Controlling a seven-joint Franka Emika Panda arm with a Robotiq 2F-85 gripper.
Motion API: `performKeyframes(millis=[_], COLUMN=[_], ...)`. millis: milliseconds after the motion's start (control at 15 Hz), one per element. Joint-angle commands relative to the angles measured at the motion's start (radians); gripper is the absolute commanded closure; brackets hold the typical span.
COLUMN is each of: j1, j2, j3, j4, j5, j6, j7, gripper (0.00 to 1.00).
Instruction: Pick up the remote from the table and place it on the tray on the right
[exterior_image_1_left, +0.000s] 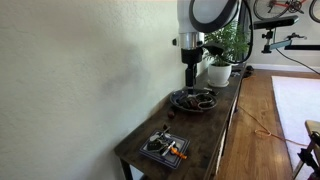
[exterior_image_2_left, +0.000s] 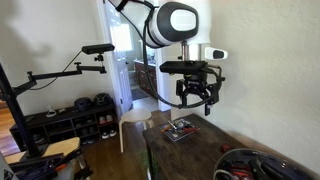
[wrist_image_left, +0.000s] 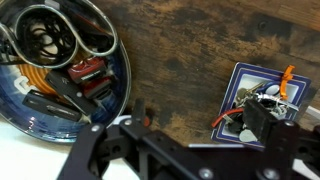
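The black metal gripper (exterior_image_2_left: 196, 102) hangs spread, empty, over the grainy dark-brown wooden table (wrist_image_left: 180, 50). A round glossy bowl (wrist_image_left: 15, 100) and a square patterned tray (wrist_image_left: 245, 80) occupy opposite ends.

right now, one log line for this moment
tool open, empty | over table, between bowl and tray

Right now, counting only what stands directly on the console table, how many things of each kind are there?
Round dish: 1
Square tray: 1
Potted plant: 1
Small brown object: 1
Total: 4
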Motion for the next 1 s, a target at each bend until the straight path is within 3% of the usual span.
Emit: performKeyframes(millis=[0,467,933], j1=[0.003,0.002,-0.011], j2=[0.003,0.02,0.077], j3=[-0.003,-0.009,-0.004], j4=[0.005,0.016,0.064], j5=[0.001,-0.038,-0.075], j6=[-0.003,0.003,0.012], j7=[-0.001,-0.026,-0.148], gripper=[0.0,0.0,0.0])
